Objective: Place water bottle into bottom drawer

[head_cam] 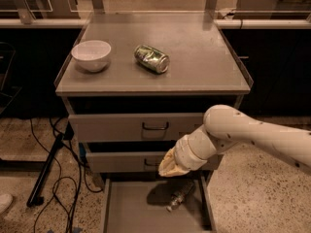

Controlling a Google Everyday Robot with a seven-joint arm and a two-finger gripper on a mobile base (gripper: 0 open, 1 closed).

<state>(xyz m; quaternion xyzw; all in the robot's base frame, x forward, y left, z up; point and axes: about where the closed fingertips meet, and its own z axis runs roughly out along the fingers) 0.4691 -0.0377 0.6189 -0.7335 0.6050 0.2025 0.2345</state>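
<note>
Grey desk [204,67] carried a bowl [91,55] and a crushed green can [151,58]. Bottom drawer [136,210] stood open below. Gripper [168,168] hung above its back edge; whether spread or closed, could not tell. Water bottle [180,196] lay on its side on the drawer floor, apart from the gripper. Placing looked done; next move likely calls for lowering further toward the drawer.
</note>
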